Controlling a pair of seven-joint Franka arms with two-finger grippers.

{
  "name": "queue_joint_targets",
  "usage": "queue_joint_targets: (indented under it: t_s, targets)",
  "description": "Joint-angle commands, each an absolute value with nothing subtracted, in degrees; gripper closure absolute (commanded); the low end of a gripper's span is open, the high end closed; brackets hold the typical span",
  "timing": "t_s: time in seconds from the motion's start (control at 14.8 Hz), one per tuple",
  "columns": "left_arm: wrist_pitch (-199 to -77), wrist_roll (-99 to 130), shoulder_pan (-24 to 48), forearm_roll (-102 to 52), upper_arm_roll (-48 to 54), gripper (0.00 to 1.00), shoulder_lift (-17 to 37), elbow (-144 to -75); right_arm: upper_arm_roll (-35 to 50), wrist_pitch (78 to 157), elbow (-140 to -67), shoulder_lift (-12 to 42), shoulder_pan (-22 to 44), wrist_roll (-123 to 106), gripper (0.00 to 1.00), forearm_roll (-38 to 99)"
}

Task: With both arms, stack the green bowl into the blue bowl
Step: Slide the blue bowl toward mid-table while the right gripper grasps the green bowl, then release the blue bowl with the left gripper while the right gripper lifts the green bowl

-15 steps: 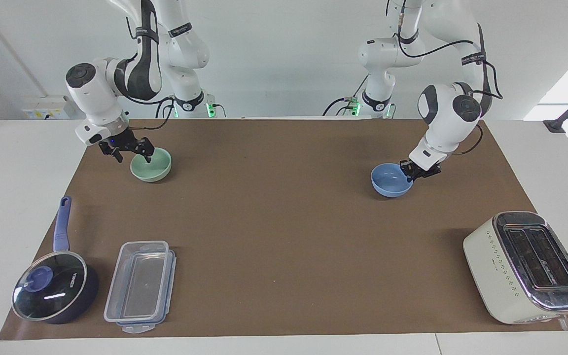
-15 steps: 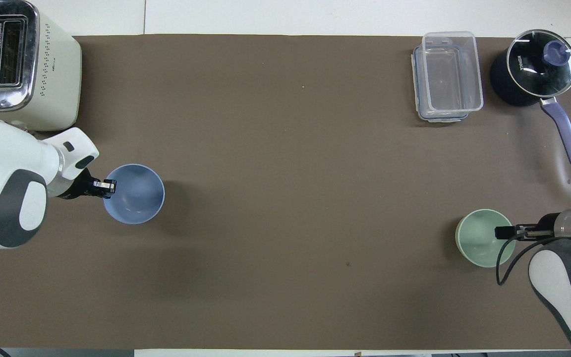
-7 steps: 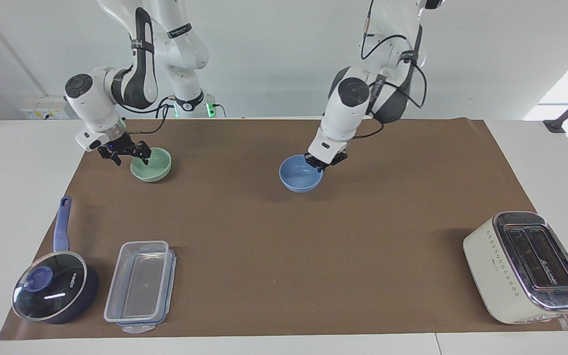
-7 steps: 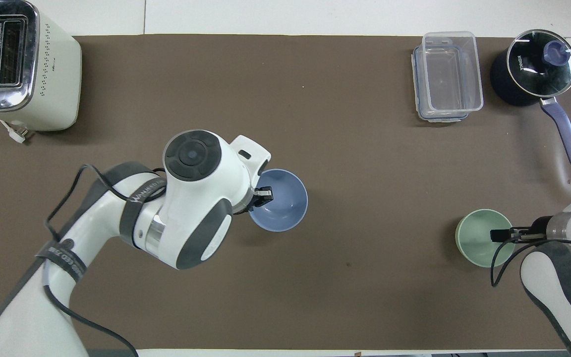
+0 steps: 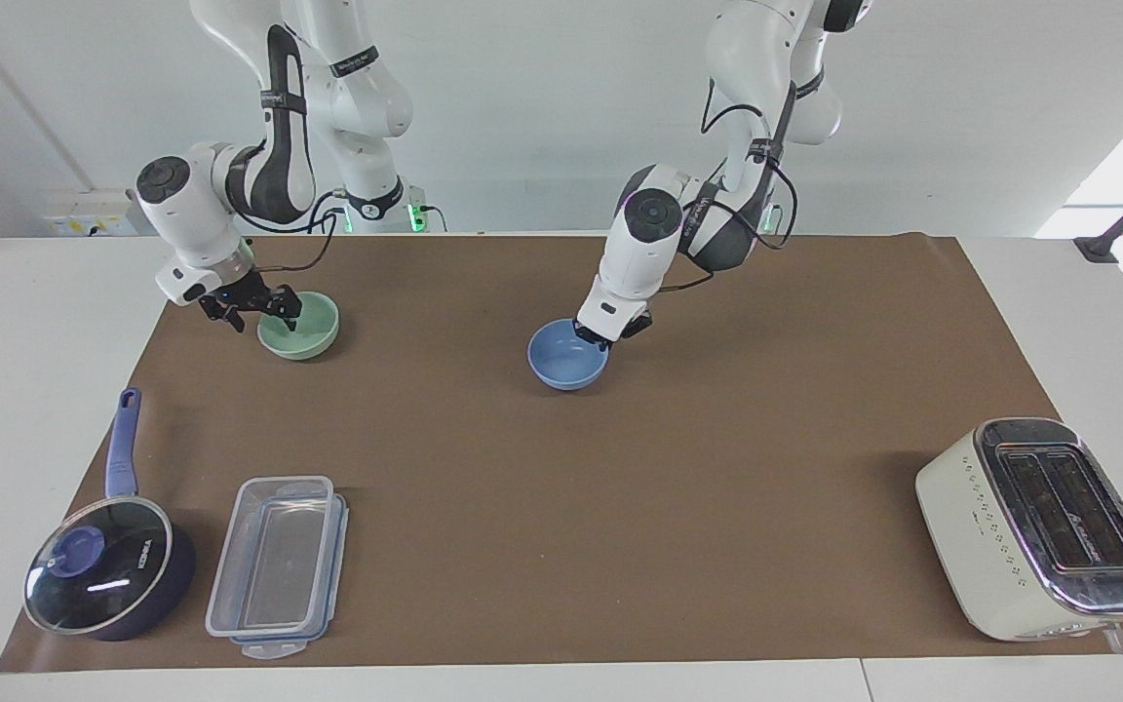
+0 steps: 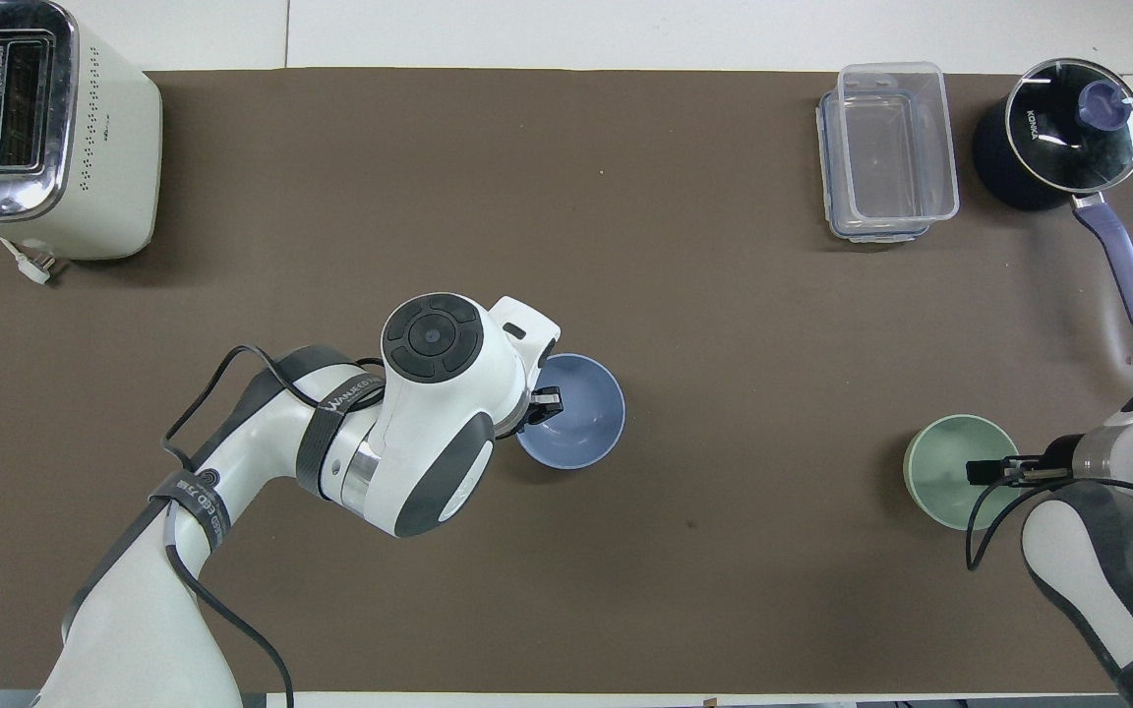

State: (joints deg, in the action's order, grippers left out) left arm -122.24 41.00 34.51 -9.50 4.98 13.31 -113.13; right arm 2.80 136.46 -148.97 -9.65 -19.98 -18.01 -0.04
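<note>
Left gripper [image 5: 593, 337] is clamped on the blue bowl [image 5: 566, 357] rim at desk [image 5: 717, 468] centre. Right gripper [image 5: 262, 308] is spread wide astride the green bowl [image 5: 300, 328] rim, toward the right arm's end from the blue bowl.

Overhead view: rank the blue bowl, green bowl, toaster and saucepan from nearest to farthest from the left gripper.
From the left gripper:
1. blue bowl, at the gripper, mid-table.
2. green bowl, at the right arm's end.
3. toaster, left arm's end.
4. saucepan, right arm's end.
</note>
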Motion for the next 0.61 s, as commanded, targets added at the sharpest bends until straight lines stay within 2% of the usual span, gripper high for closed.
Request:
queue_joint_targets:
  t_s: [0.0,0.27,0.54]
  targets:
    - [-123.5,40.6,35.4,-10.8,4.1,0.00,12.1,-114.1,3.3,137.1,-149.1,-9.7,-21.1,-20.4,1.00,0.4]
    - [-118.4,40.0,33.1,-10.8,3.5,0.00,8.3,-112.7,3.4,135.7,-148.4,-11.6,-20.3,-20.3,1.00,0.8]
    - [-106.7,31.1,20.7,-9.8,3.5,0.00,5.1,-105.0,3.5,134.3,-147.3,-12.2,-20.1,-20.2,1.00,0.8]
